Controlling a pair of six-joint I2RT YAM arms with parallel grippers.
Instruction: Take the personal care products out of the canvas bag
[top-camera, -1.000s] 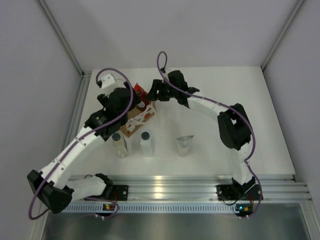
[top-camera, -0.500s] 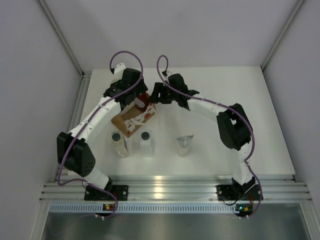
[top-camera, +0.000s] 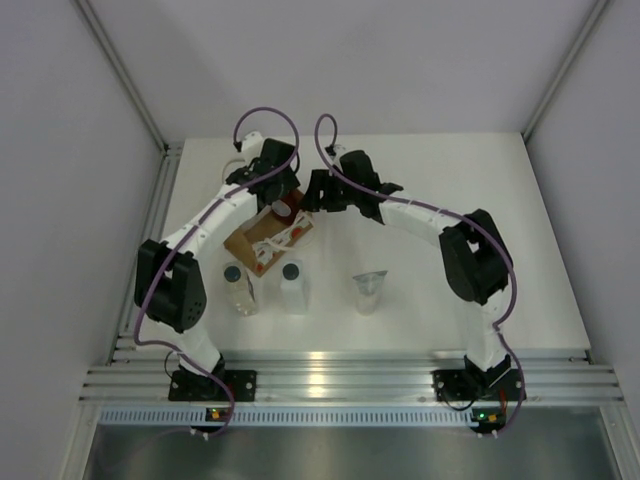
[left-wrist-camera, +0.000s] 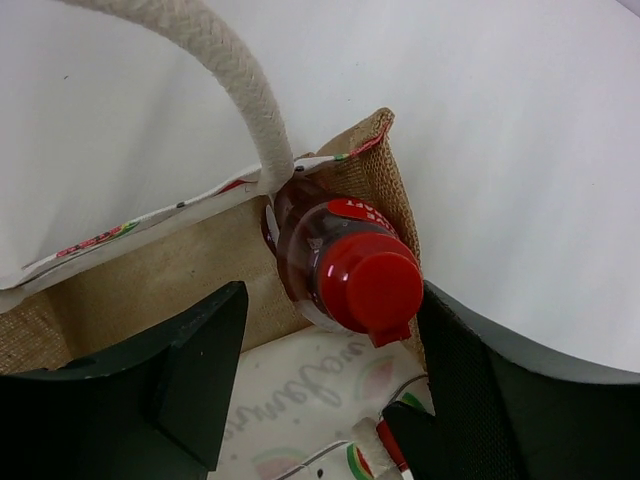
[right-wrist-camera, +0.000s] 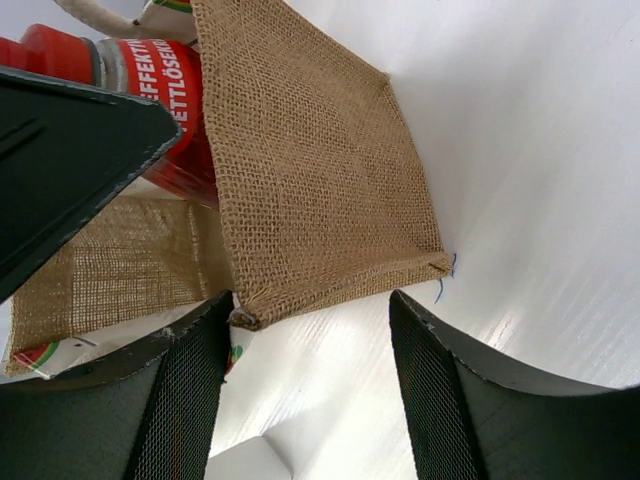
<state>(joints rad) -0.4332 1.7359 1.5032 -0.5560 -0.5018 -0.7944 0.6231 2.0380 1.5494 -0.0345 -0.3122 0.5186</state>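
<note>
The canvas bag (top-camera: 262, 240) stands on the table, with its mouth open upward. The slim red bottle (top-camera: 284, 208) sticks out of that mouth. In the left wrist view its red cap (left-wrist-camera: 368, 285) sits between the open jaws of my left gripper (left-wrist-camera: 330, 335), close to the right finger, beside a white rope handle (left-wrist-camera: 238, 82). My right gripper (top-camera: 313, 196) is open at the bag's burlap side (right-wrist-camera: 310, 170), its left finger (right-wrist-camera: 190, 390) at the bag's corner. The clear bottle (top-camera: 235, 286), white bottle (top-camera: 292, 285) and silvery pouch (top-camera: 369, 290) stand on the table nearer the arm bases.
The white table (top-camera: 470, 200) is walled by grey panels on the left, right and back. A metal rail (top-camera: 350, 375) runs along the near edge. The white bottle's top (right-wrist-camera: 245, 465) shows just below my right gripper.
My left arm has drawn its elbow in and shifted a little to the right, and its gripper now straddles the red bottle's cap. The right arm has barely moved.
</note>
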